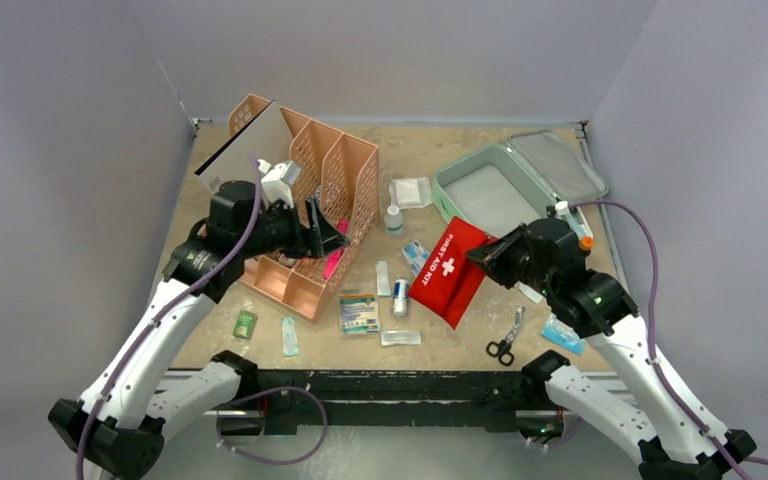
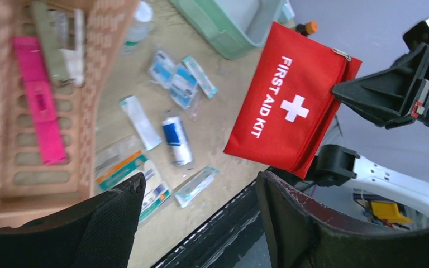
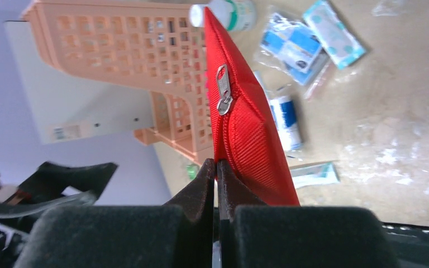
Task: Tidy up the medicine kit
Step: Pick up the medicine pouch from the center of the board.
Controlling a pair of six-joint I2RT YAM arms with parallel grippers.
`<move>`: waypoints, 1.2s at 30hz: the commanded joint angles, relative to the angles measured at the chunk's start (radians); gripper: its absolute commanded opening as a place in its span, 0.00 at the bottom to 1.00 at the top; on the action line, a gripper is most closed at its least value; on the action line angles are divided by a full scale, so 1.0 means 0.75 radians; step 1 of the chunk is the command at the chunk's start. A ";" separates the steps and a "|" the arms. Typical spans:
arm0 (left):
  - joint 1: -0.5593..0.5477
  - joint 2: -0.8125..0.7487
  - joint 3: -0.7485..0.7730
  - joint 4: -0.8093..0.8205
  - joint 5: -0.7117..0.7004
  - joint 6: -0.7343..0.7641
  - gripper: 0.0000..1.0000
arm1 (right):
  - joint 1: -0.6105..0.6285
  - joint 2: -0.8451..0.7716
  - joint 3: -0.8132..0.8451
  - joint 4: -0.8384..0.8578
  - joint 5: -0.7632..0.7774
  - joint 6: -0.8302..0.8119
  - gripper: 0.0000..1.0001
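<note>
Right gripper (image 3: 216,166) is clamped on the edge of the red FIRST AID KIT pouch (image 1: 448,270), holding it up off the table. The left gripper (image 2: 200,183) hangs beside the orange mesh rack (image 1: 332,172), jaws apart with nothing in them. The mint-green medicine kit (image 1: 444,193) sits lid-open at the far right, just behind the pouch.

So the medicine kit (image 1: 447,192) is a mint-green soft case, rectangular with rounded corners. It's sitting flat on the table (image 1: 460,150) in the far right part, close to the right wall, and it's turned at an angle instead of square to the edges. The lid (image 1: 560,163) is flopped wide open toward the far right, grey lining facing up, with a darker edge running round it. The inside of the base looks pale grey too. The left wrist view only catches one corner of its green wall.
</note>
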 commanded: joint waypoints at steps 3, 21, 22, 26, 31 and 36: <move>-0.281 0.121 0.000 0.363 -0.152 -0.091 0.71 | 0.003 -0.009 0.093 0.130 -0.066 0.123 0.00; -0.809 0.674 0.388 0.522 -0.509 0.064 0.69 | 0.003 -0.017 0.103 0.154 -0.109 0.210 0.00; -0.820 0.689 0.408 0.516 -0.516 0.068 0.68 | 0.003 -0.017 0.108 0.151 -0.101 0.208 0.00; -0.888 0.724 0.452 0.510 -0.637 0.146 0.69 | 0.005 -0.004 0.131 0.153 -0.091 0.204 0.00; -0.934 0.769 0.482 0.454 -0.828 0.198 0.69 | 0.003 0.017 0.164 0.153 -0.104 0.197 0.00; -0.986 0.756 0.481 0.447 -0.950 0.263 0.57 | 0.004 0.001 0.178 0.121 -0.074 0.189 0.00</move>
